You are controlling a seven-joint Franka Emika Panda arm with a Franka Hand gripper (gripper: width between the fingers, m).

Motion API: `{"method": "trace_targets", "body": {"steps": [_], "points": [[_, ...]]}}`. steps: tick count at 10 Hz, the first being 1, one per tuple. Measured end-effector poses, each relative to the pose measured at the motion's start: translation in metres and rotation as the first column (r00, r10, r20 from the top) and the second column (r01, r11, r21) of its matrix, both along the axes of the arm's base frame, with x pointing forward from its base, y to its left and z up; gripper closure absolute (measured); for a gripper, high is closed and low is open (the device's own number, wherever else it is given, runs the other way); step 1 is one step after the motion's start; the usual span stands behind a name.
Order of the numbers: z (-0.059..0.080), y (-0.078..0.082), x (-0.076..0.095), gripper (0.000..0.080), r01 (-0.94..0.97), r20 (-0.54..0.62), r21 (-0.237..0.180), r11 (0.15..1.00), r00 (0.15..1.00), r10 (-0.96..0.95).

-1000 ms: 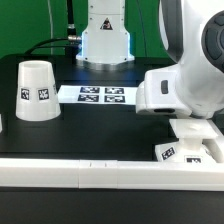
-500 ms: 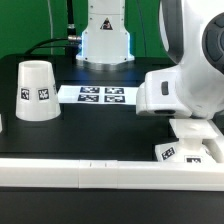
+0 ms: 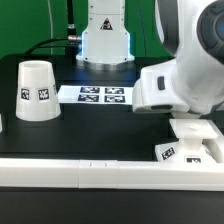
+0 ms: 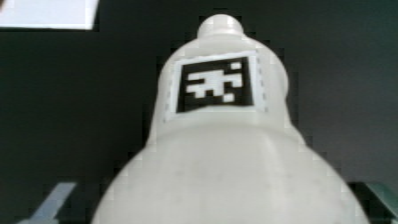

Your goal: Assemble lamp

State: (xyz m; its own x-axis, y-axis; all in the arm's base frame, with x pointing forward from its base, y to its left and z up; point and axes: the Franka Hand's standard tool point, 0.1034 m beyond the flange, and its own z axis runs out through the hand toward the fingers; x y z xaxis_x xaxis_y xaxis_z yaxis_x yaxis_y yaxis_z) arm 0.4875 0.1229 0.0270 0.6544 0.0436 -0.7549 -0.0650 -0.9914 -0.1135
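Black table (image 3: 100, 125) fills the exterior view, with the white arm (image 3: 185, 85) over the tagged base (image 3: 200, 152) and the shade (image 3: 32, 90) beside the marker board (image 3: 100, 95). Only the wrist view shows the bulb (image 4: 214, 130), 1 tag visible, clamped in the gripper (image 4: 217, 205) between its 2 fingers (image 4: 54, 200).
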Motion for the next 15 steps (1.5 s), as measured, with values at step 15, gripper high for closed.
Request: {"method": "trace_targets", "body": {"steps": [15], "points": [[0.109, -0.044, 0.103, 0.0225, -0.064, 0.699, 0.024, 0.998, 0.714, 0.029]]}}
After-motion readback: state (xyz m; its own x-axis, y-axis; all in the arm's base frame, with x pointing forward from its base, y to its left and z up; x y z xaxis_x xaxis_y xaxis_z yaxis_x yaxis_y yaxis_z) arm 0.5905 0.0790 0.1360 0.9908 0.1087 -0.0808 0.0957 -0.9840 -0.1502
